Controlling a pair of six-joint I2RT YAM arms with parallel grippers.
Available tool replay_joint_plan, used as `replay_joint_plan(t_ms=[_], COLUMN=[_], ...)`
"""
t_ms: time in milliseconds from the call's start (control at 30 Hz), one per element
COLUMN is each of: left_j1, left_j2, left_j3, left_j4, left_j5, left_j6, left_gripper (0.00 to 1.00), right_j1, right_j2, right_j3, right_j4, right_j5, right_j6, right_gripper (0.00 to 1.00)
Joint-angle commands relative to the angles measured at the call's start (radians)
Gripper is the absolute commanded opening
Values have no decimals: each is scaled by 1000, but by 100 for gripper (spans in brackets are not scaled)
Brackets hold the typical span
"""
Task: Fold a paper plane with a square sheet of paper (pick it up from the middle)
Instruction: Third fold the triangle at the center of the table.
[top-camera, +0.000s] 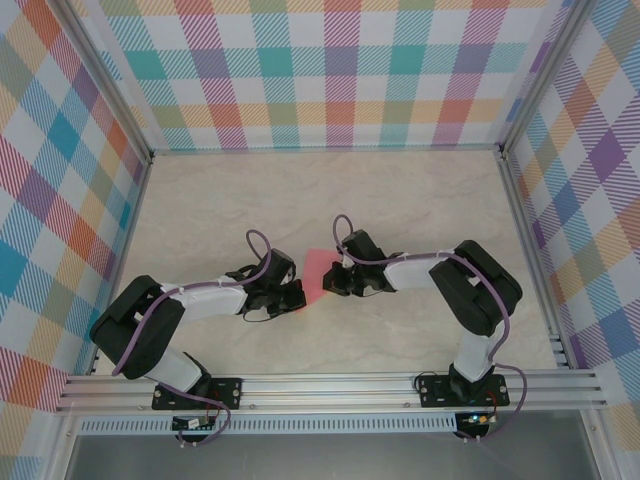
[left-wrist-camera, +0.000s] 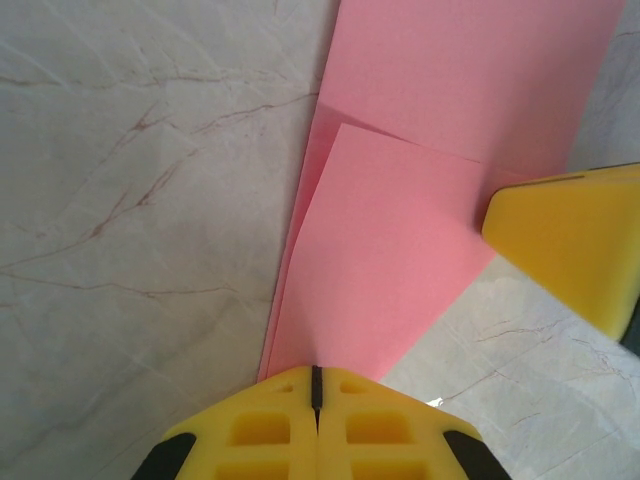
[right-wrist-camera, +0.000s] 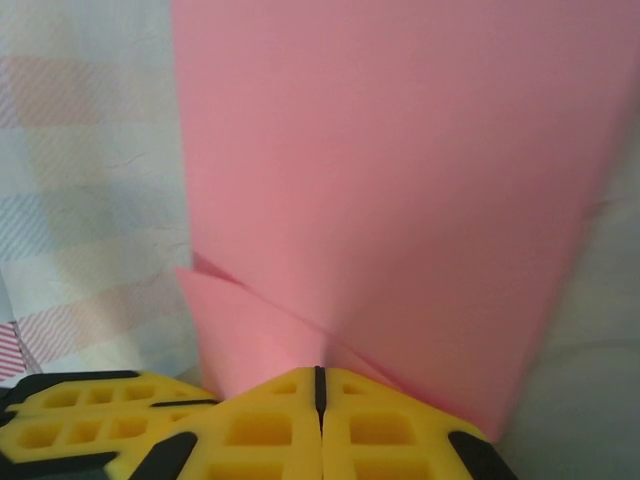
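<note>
Smooth pink paper shows creased, overlapping flaps against veined marble tabletop.

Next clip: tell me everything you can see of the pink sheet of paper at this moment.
The square sheet of paper is thin, plain salmon-pink and unmarked. It is already partly folded: the left wrist view shows one flap over another layer, with slanted edges between them. It sits over the marble-look table, between the two arms. The left gripper and the right gripper are each shut on an edge of it, from opposite sides. Whether it lies flat or is lifted is unclear.
</note>
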Motion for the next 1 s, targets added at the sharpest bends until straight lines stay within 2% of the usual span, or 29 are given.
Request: replay_joint_plan(t_ms=[0,100,233,400,700,967], left_j1=[-5,-4,-4,-5,-5,-4], left_j2=[19,19,16,13,-2,-31], left_j3=[-29,-29,-29,-28,-26,-20], left_j4=[-142,-141,-138,-133,-134,-108], left_j5=[-66,-64,-61,-60,-62,-48], left_j6=[14,14,16,18,20,46], left_gripper=[0,0,0,0,0,0], right_j1=[-52,-90,-93,-38,37,37], right_j2=[-27,-60,-118,-161,-4,50], right_j3=[-56,-84,-76,-41,29,37], right_j4=[-14,-32,-58,-55,37,-9], right_j5=[51,79,93,65,-42,-11], right_j6=[-32,-57,-73,-65,15,22], right_gripper=[5,6,6,7,6,6])
